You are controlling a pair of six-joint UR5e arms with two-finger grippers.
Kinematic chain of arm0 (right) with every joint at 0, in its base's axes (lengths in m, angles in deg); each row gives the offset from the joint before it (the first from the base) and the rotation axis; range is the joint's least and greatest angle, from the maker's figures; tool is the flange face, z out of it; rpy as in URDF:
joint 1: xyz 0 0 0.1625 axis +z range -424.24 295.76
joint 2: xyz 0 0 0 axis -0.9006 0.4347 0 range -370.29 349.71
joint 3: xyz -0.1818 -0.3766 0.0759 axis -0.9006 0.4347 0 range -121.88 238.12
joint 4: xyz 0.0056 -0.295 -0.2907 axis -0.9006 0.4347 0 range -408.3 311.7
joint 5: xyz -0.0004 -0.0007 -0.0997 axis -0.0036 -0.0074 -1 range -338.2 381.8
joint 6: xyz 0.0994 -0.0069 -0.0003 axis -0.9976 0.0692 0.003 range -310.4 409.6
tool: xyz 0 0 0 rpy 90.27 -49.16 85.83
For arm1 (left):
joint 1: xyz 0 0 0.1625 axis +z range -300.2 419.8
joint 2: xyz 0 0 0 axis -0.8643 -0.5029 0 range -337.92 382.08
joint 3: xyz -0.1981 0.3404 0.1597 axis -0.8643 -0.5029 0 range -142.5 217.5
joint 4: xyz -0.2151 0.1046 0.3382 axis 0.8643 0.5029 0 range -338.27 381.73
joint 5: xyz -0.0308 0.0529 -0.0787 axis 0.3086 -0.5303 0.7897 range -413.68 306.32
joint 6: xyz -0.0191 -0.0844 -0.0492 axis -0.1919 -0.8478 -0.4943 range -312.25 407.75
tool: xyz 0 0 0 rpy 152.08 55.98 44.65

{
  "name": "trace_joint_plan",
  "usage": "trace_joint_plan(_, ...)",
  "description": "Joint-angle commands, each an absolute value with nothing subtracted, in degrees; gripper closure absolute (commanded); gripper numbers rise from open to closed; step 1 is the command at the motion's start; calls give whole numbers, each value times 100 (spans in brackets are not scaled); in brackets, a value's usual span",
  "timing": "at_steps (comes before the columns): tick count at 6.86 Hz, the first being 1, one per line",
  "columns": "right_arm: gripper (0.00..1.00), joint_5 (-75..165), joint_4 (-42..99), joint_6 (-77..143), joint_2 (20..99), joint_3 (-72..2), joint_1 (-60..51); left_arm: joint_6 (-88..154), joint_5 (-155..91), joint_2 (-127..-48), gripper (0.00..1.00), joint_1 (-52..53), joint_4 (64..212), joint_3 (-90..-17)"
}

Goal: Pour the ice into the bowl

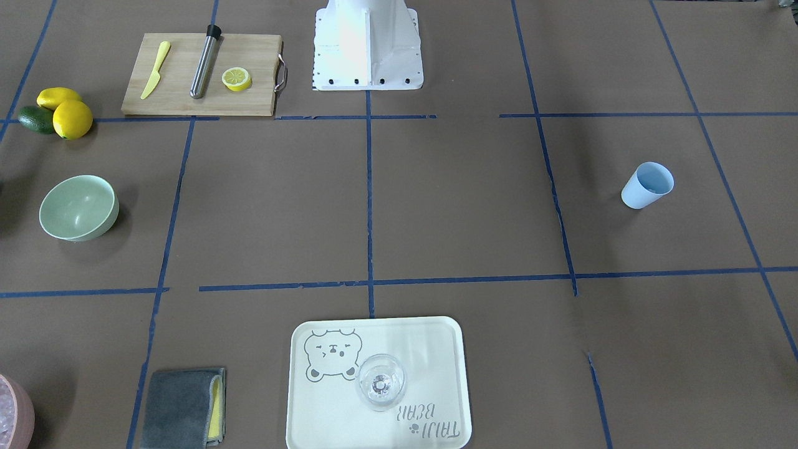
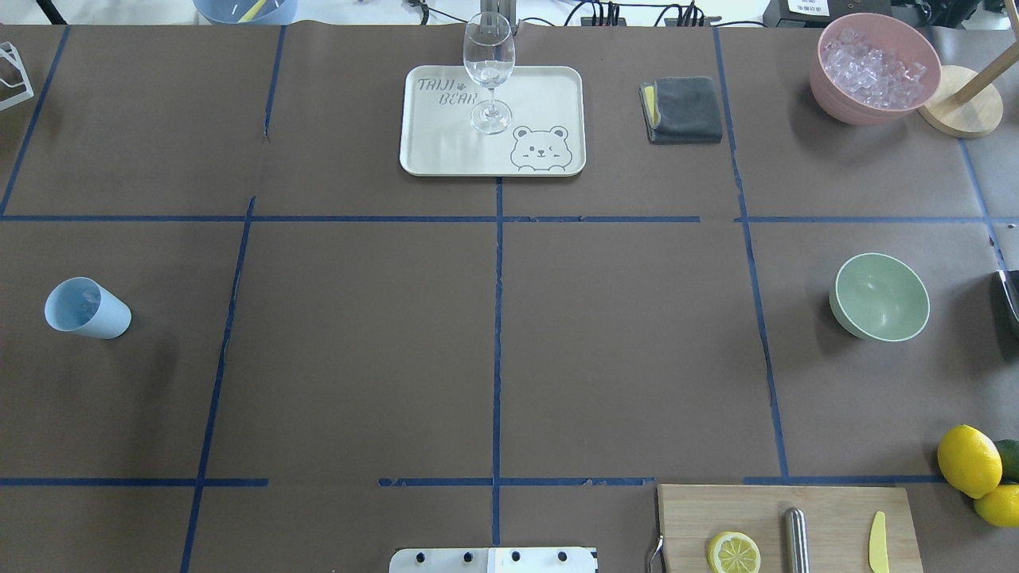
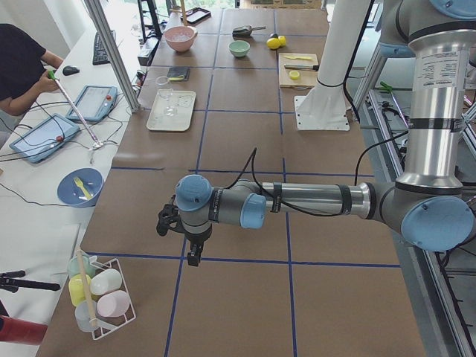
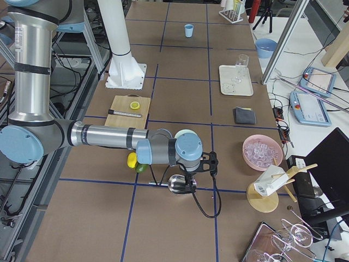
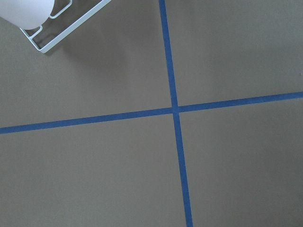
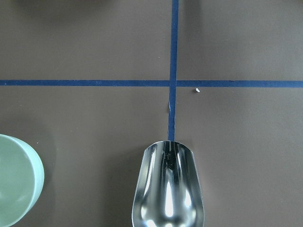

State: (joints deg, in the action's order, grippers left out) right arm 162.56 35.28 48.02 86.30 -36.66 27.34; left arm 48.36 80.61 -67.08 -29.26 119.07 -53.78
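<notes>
The ice is a heap of clear cubes in a pink container at the far right. The mint-green bowl stands empty on the right side; it also shows in the front view and at the left edge of the right wrist view. My right gripper hovers just right of the bowl, above an empty metal scoop that lies on the table; I cannot tell how its fingers are set. My left gripper hangs over bare table far to the left; I cannot tell whether it is open or shut.
A light blue cup stands at the left. A tray with a clear glass and a grey cloth sit at the far side. A cutting board and lemons lie near right. A wire rack is by the left gripper.
</notes>
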Motion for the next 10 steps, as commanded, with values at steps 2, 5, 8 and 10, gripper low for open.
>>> trace_joint_plan(2, 0, 16242, 3519, 4810, 8631, -3663, 2735, 4845, 8062, -6687, 0, -2923, 11929, -5400)
trace_joint_plan(5, 0, 16208, 3519, 4811, 8264, -3698, 2682, 4845, 8071, -6801, 0, -2923, 12060, -5470)
trace_joint_plan(8, 0, 16251, 2678, 3624, 8262, -3503, 2290, 4828, 8053, -6818, 0, -2905, 12280, -6091)
trace_joint_plan(10, 0, 16111, 1408, 1882, 8392, -3513, 1551, 4514, 8053, -6810, 0, -2783, 12402, -6794)
